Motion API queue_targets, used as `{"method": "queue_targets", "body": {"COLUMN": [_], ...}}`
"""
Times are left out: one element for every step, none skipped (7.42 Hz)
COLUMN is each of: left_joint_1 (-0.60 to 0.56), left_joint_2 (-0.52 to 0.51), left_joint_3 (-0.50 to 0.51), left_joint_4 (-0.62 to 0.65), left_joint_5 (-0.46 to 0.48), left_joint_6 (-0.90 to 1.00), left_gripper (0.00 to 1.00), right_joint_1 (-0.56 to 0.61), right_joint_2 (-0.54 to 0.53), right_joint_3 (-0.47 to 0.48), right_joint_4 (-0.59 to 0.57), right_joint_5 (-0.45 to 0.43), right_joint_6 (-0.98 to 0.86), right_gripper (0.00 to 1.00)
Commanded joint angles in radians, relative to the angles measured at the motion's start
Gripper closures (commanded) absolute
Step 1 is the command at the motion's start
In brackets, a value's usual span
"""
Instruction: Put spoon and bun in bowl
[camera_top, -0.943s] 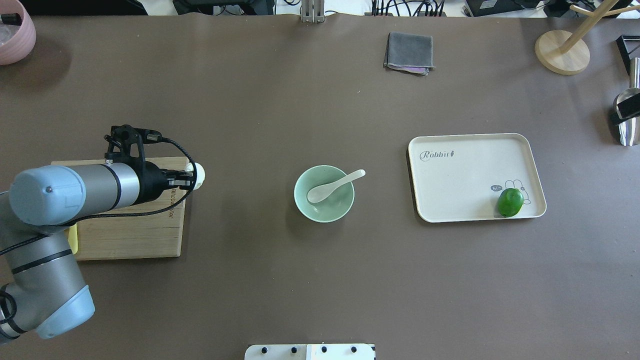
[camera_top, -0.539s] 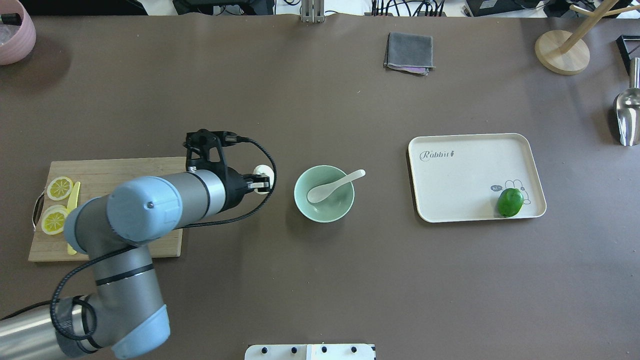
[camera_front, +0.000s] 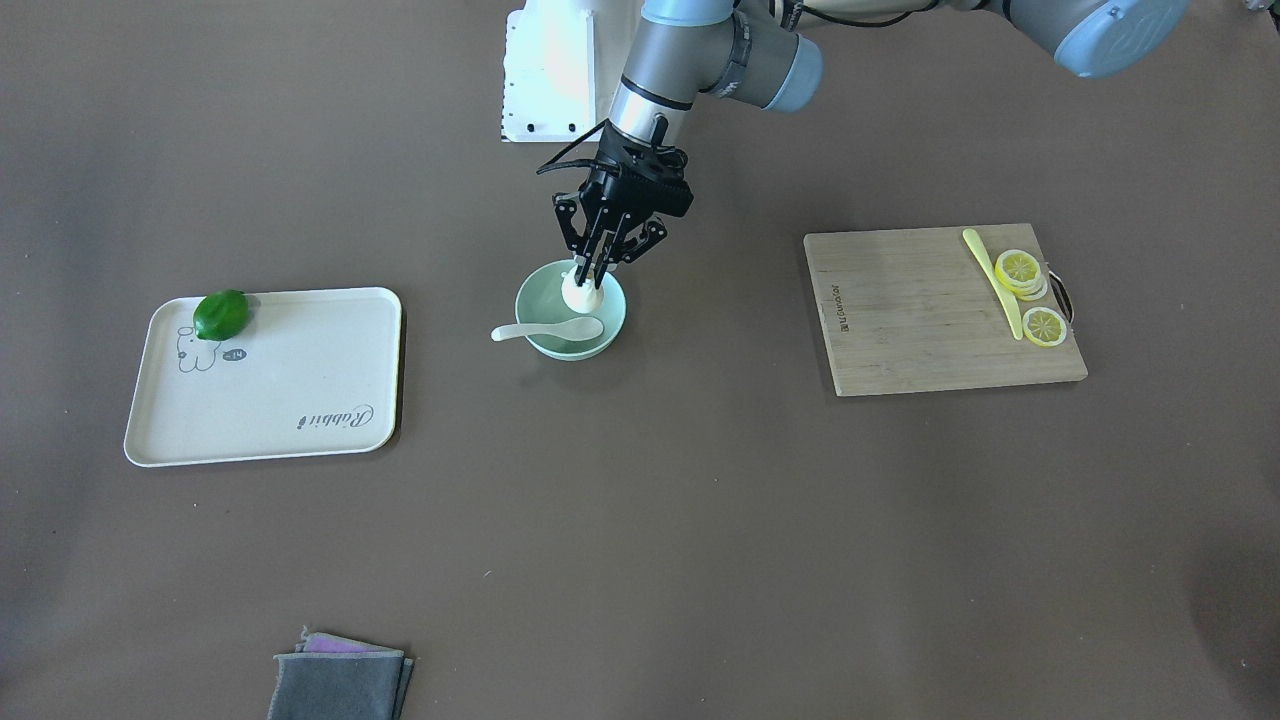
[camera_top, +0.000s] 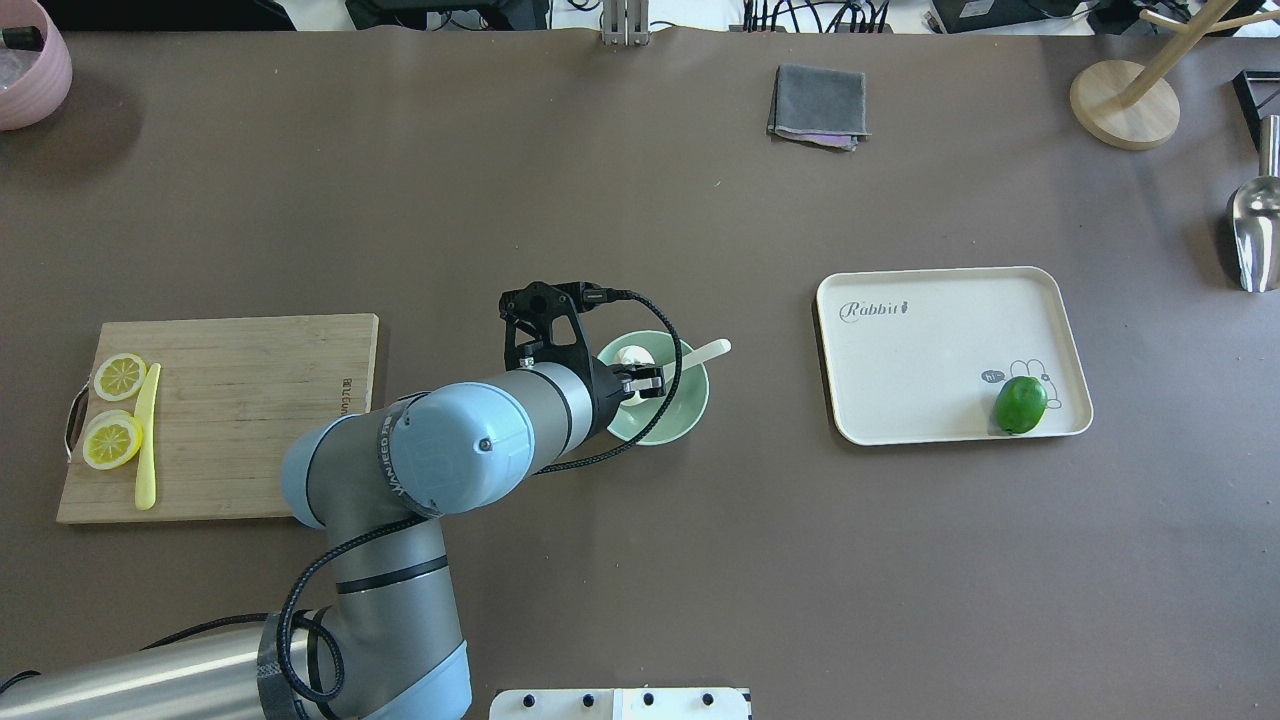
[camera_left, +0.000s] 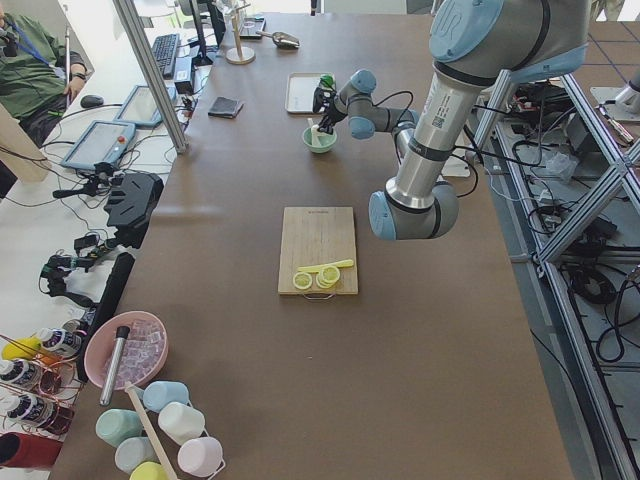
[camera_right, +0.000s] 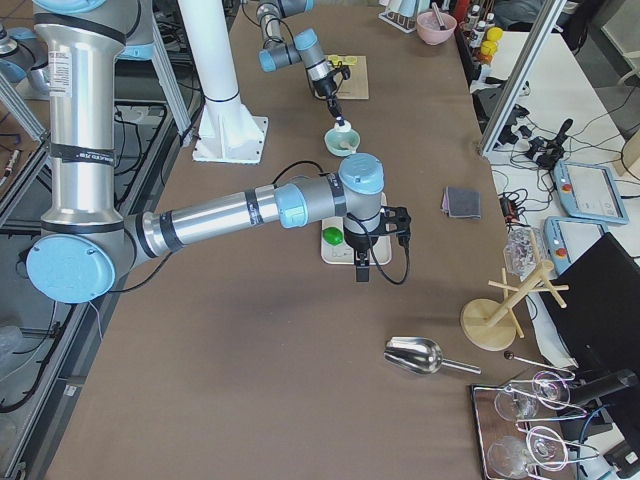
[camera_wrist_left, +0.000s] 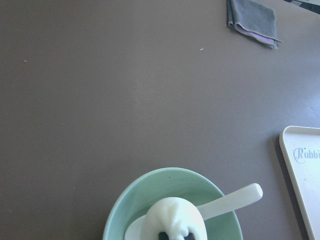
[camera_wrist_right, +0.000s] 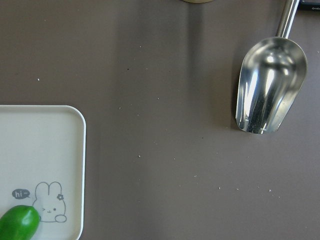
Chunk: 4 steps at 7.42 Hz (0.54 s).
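Observation:
The mint-green bowl (camera_top: 688, 412) stands mid-table. The cream-white spoon (camera_top: 706, 351) lies in it, with its scoop inside and its handle over the rim. My left gripper (camera_top: 643, 383) is shut on the white bun (camera_top: 634, 357) and holds it just over the bowl's inside. From the front, the gripper (camera_front: 590, 272) points down with the bun (camera_front: 581, 295) at its tips, above the spoon (camera_front: 545, 330). In the left wrist view the bun (camera_wrist_left: 175, 217) hangs over the bowl (camera_wrist_left: 150, 182). My right gripper (camera_right: 360, 268) shows in the exterior right view, by the tray; I cannot tell its state.
A cream tray (camera_top: 930, 350) with a green lime (camera_top: 1020, 404) lies right of the bowl. A wooden cutting board (camera_top: 250, 420) with lemon slices and a yellow knife (camera_top: 147, 435) lies to the left. A grey cloth (camera_top: 818, 104), a metal scoop (camera_top: 1255, 230) and a wooden stand (camera_top: 1125, 103) are at the far side.
My left arm has swung right from the cutting board's edge to over the bowl, carrying the bun. The right gripper has left the overhead view's right edge.

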Motion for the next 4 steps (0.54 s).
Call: {"method": "queue_targets", "body": {"left_joint_1": [0.003,0.003,-0.003,-0.034], "left_joint_2": [-0.002,-0.001,0.016,0.062], "left_joint_3": [0.002,-0.013,-0.057,-0.073], "left_joint_4": [-0.001,0.000,0.011,0.035], "left_joint_5": [0.000,-0.008,-0.012,-0.072], "left_joint_6": [-0.004,-0.001,0.008,0.023], "left_gripper": [0.02,0.02,0.02,0.02], "right_joint_1": [-0.001,0.001,-0.001,-0.001], "right_joint_2": [-0.007,-0.009,-0.020,-0.047], "right_joint_3": [0.002,0.002,-0.001,-0.010], "right_joint_4": [0.000,0.000,0.000,0.000], "right_joint_5": [-0.001,-0.001,-0.002,-0.002], "right_joint_6": [0.001,0.001,0.002,0.001], "right_gripper": [0.00,0.00,0.00,0.00]}}
